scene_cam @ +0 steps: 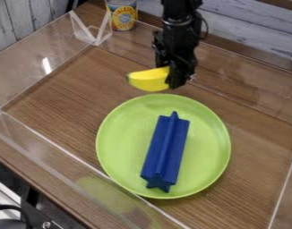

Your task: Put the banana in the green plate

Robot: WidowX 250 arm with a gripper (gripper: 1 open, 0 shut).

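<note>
Black tool [178, 79], pointing straight down, is clamped on the right end of the yellow banana [148, 80], which hangs clear of the wooden bench [64, 98]. The green plate [122, 143] lies toward six o'clock, carrying a blue ridged block [166, 150].

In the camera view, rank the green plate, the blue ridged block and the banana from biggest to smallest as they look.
1. Green plate, by far the widest.
2. Blue ridged block, lying on the plate, spanning most of its width.
3. Banana, smallest; it sits farther from the camera, held in the hand, but the gap is clear.
</note>
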